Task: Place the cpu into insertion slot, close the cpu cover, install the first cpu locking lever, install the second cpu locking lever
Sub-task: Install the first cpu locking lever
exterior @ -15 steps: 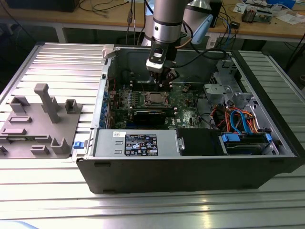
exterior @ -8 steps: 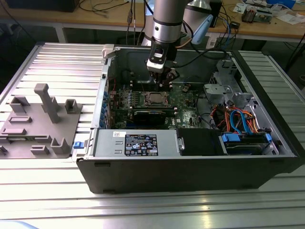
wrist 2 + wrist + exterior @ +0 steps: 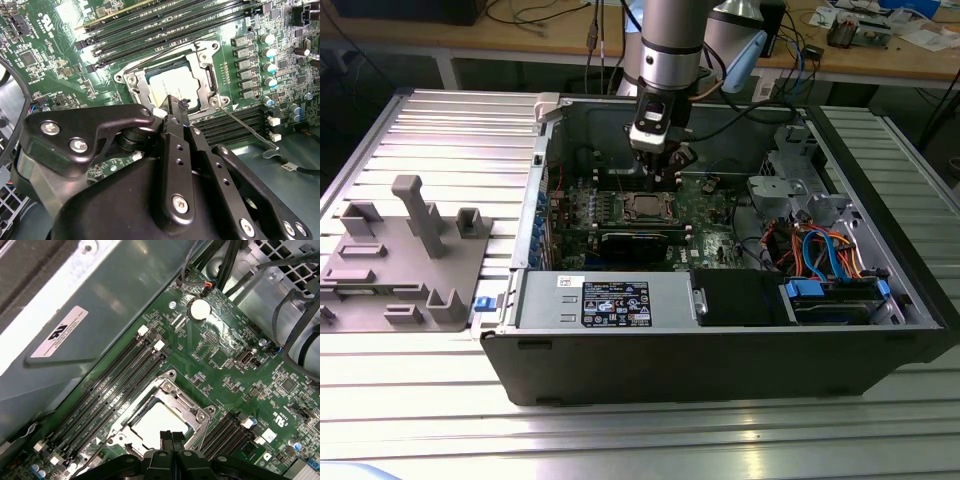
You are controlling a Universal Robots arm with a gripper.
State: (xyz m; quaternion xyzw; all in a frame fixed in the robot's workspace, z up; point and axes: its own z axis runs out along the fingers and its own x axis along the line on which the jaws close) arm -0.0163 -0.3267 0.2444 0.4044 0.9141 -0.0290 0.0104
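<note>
Exterior view: jaws just above insertion slot [image 3: 642, 207] inside computer case [image 3: 720, 360]. Second wrist view: cpu [image 3: 167, 84] in insertion slot, cpu cover [image 3: 136, 89] flat over it, thin lever [image 3: 247, 131] angled off slot corner. First wrist view: jaws together over slot edge.

Camera set-up: one wide view, two close ones riding the wrist.
Exterior view sits high off the table's [image 3: 410, 430] near edge, looking down over the whole open computer case [image 3: 720, 360]. Both wrist views hang close above the motherboard [image 3: 235, 370], looking down past the gripper [image 3: 172, 438] from different sides. They share the insertion slot [image 3: 160, 415] and memory slots [image 3: 120, 385].
</note>
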